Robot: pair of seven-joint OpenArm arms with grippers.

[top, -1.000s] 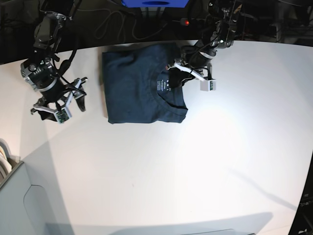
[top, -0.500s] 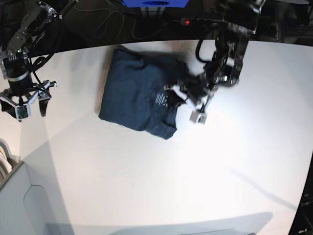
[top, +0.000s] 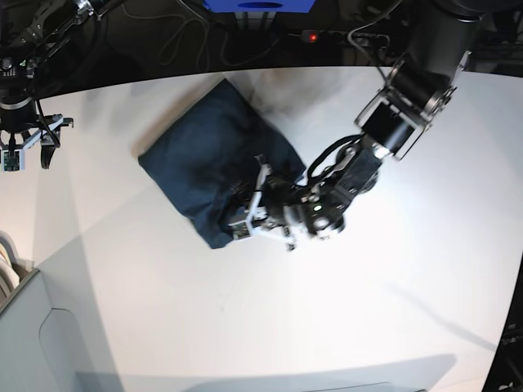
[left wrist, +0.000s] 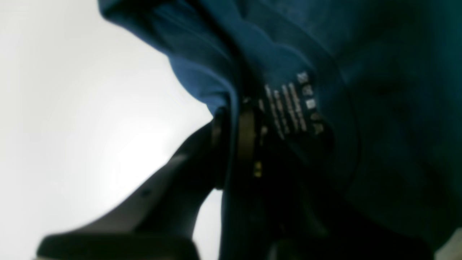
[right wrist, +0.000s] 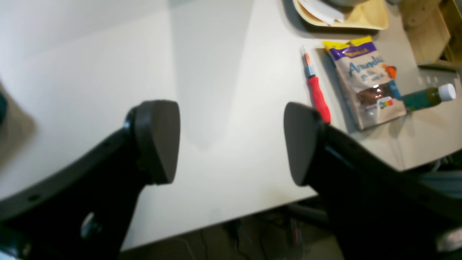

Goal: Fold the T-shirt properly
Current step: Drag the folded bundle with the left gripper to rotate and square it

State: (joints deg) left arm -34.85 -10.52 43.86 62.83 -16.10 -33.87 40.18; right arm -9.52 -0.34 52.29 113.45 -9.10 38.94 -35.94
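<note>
The dark navy T-shirt lies folded into a compact block, turned diagonally on the white table. My left gripper is at its near corner, shut on the collar edge. In the left wrist view the fingers pinch a fold of the T-shirt beside the white printed label. My right gripper hangs over the table's far left edge, away from the cloth. In the right wrist view the right gripper is open, with only bare table between its pads.
On the table top in the right wrist view lie a red-handled screwdriver, a snack bag, a green bottle and a tray. A grey bin sits at the front left; cables and a blue box run behind.
The left arm has swung toward the front and left, dragging and rotating the folded T-shirt with it. The right arm has drawn back toward the far left edge.
</note>
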